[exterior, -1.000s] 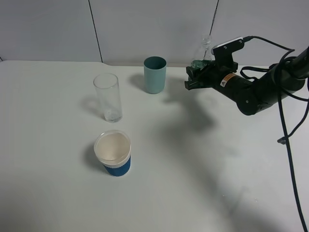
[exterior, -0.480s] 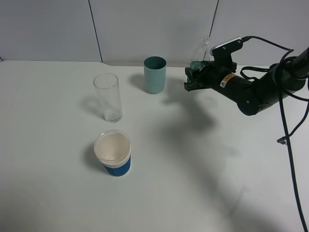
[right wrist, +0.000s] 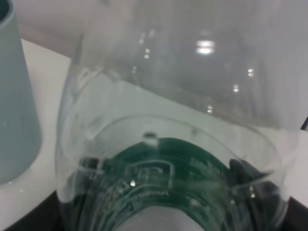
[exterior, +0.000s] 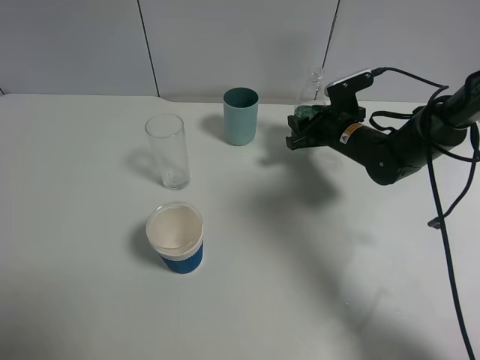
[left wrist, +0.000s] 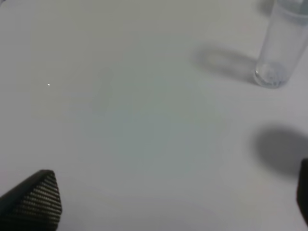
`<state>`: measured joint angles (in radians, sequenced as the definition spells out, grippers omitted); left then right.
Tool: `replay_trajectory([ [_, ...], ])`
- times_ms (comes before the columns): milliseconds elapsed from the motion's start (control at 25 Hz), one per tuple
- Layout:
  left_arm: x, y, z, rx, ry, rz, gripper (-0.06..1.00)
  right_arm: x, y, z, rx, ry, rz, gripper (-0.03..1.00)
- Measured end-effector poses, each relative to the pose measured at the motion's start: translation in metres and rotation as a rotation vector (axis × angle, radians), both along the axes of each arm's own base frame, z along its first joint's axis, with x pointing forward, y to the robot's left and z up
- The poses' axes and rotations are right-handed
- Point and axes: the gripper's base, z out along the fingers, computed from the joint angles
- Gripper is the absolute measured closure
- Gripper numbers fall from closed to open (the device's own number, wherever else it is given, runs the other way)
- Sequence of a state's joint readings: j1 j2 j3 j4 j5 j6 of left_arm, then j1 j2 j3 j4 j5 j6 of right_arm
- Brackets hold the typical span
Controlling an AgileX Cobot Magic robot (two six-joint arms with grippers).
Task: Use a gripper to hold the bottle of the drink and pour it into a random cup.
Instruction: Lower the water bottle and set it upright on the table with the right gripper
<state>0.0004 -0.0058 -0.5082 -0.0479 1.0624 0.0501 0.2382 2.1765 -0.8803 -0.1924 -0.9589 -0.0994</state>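
Clear plastic, green label: your right gripper (exterior: 303, 129) stays clenched on the bottle (exterior: 310, 94) and has lowered it slightly beside the teal cup (exterior: 241, 115) over the past second. The bottle stands upright between the jaws, beside the cup, so pouring looks not yet begun.

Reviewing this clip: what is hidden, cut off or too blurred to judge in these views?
- Right pincer: in the right wrist view, the bottle fills the frame and hides the fingers.
- Bottle's lower half, exterior high view: covered by the pincer.
- Left pincer: only dark finger corners show in the left wrist view; opening unclear.
- Teal cup: inside not visible.
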Motion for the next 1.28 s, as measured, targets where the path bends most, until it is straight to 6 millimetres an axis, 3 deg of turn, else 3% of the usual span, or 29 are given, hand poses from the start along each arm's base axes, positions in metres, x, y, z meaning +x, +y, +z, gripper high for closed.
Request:
replay_trajectory([
  [480,0.0,0.0,0.0,0.0,0.0,0.0,-0.05,0.0,0.0,-0.003,0.003,-0.001,-0.001,0.42],
  [560,0.0,0.0,0.0,0.0,0.0,0.0,-0.05,0.0,0.0,-0.003,0.004,-0.001,-0.001,0.37],
  [720,0.0,0.0,0.0,0.0,0.0,0.0,-0.05,0.0,0.0,-0.002,0.008,-0.011,0.0,0.14],
  [800,0.0,0.0,0.0,0.0,0.0,0.0,-0.05,0.0,0.0,-0.001,0.017,-0.031,0.001,0.08],
  [1080,0.0,0.0,0.0,0.0,0.0,0.0,-0.05,-0.001,0.003,0.002,0.01,-0.046,0.038,0.05],
  [1280,0.0,0.0,0.0,0.0,0.0,0.0,-0.05,0.0,0.006,0.02,0.011,-0.091,0.061,0.05],
])
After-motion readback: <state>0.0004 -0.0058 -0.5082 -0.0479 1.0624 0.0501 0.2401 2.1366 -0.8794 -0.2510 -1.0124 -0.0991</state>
